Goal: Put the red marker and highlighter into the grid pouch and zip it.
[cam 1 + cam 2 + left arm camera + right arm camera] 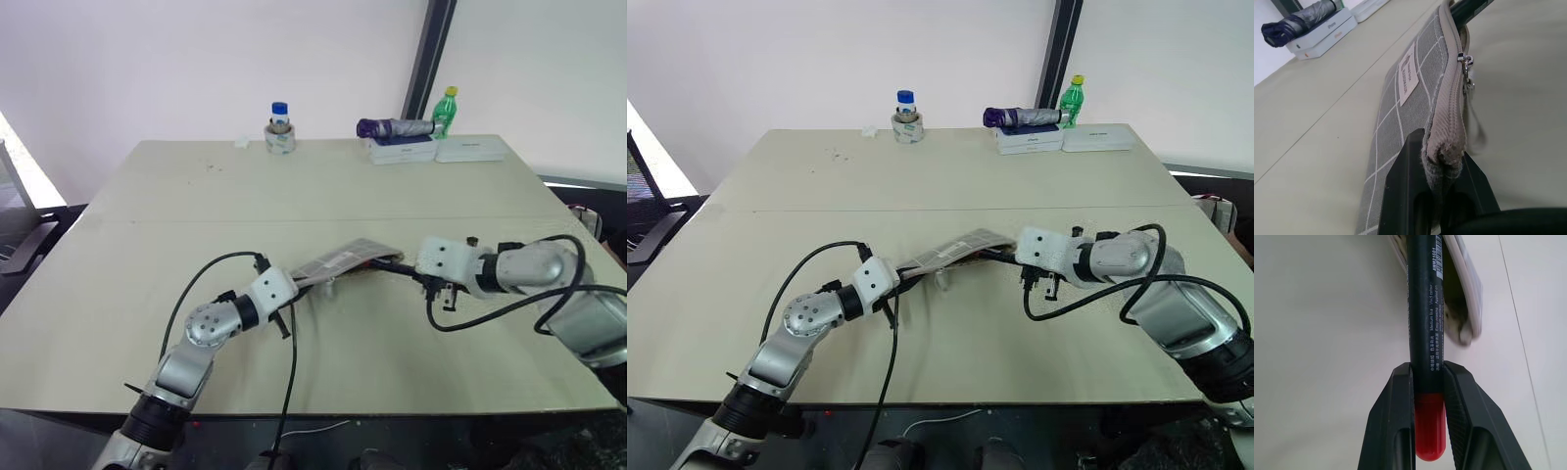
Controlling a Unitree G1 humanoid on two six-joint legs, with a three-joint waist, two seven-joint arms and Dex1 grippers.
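While the left gripper (1442,169) is pinching the grid pouch (338,262) by its closed end, the right gripper (1428,382), right of the pouch, is clamping the red marker (1422,323) and nosing its barrel into the mouth. Risk: tip snagging zipper, pouch twisting free. Table (196,186) offering ample room around the pouch.

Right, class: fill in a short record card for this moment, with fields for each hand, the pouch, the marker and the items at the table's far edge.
left hand: shut on one end of the grid pouch, holding it off the table
right hand: shut on the red marker, near its red cap
grid pouch: zipper open at the far end
red marker: black tip end poking into the pouch's open end
far edge: jar with blue lid, folded umbrella on white boxes, green bottle
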